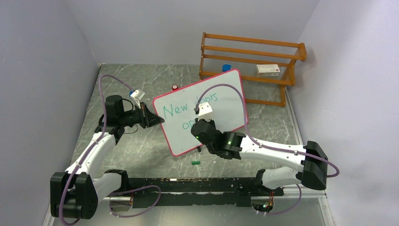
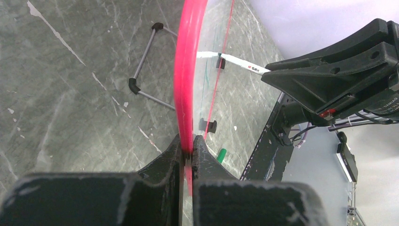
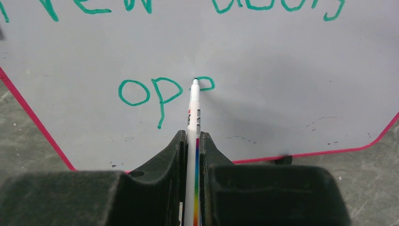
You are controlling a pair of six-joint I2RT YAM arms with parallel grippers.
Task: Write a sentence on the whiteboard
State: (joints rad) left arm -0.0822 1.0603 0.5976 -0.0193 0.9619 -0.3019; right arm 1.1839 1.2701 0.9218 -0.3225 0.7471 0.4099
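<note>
Left arm reaches forward, left gripper (image 2: 188, 151) clamped on left rim of whiteboard (image 1: 181, 136), board standing tilted mid table (image 1: 136, 155). Right arm stretches leftward across front, right gripper (image 3: 193, 141) closed on marker (image 3: 193, 106), tip touching board at third letter of sentence (image 3: 150, 92) second line.

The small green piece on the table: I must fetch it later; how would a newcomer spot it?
Find the whiteboard, the big pink-rimmed board standing mid-table. In front of its near lower edge, toward the arm bases, the small green piece lies on the grey table. It is the only loose green thing; the red item sits behind the board.
</note>
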